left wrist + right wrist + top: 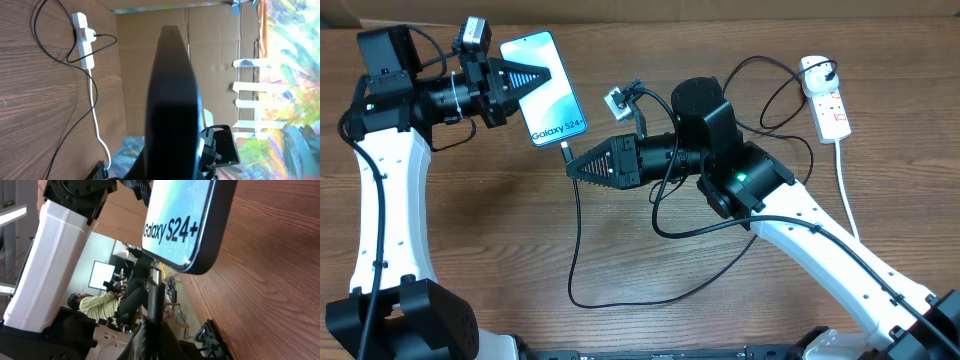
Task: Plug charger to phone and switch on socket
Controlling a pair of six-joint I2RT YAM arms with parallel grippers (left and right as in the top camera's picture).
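Note:
My left gripper (528,78) is shut on the phone (546,88) and holds it tilted above the far left of the table, with its light-blue "Galaxy S24+" screen facing up. The left wrist view shows the phone edge-on and dark (172,100). My right gripper (574,165) is shut on the charger's black connector (154,287). The connector tip sits at the phone's lower edge (185,220); I cannot tell whether it is seated. The charger cable (576,240) loops across the table to the white socket (828,100) at the far right, which also shows in the left wrist view (84,40).
A thick white cord (847,190) runs from the socket toward the table's right front. The black cable's slack loop (630,300) lies at front centre and passes under my right arm. A cardboard wall (150,20) stands behind the table.

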